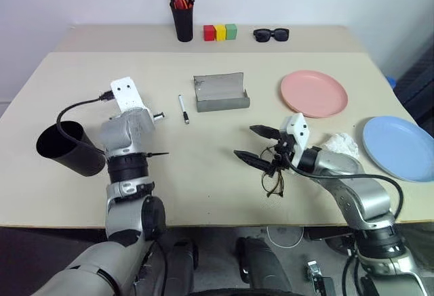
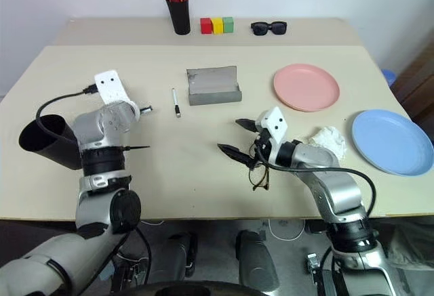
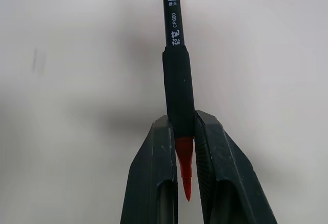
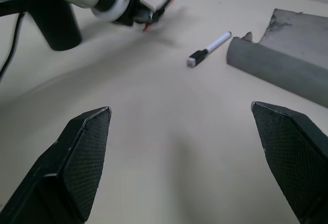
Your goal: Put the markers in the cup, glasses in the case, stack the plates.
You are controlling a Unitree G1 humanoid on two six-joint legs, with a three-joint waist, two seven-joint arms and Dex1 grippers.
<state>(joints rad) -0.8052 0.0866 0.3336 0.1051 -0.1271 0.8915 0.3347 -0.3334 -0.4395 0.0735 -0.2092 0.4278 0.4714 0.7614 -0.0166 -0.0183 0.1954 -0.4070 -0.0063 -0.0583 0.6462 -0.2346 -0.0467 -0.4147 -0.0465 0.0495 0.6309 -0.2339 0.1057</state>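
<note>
Left gripper (image 3: 185,131) pinched shut on the red marker (image 3: 178,88), near its tip, just off the table (image 1: 203,174). Looks light, stiff and smooth, so likely to slip or swing; better held nearer the middle. Cup (image 1: 66,148) standing upright just left of that hand. White marker (image 1: 183,108) a little ahead to its right, beside the open case (image 1: 220,93). Right gripper (image 1: 256,145) spread wide, holding nothing, with the glasses (image 1: 273,182) just below it: thin and easy to bend, best taken by the frame. White cloth (image 1: 338,144) by the right arm, pink plate (image 1: 313,93) behind it and blue plate (image 1: 399,147) further right.
</note>
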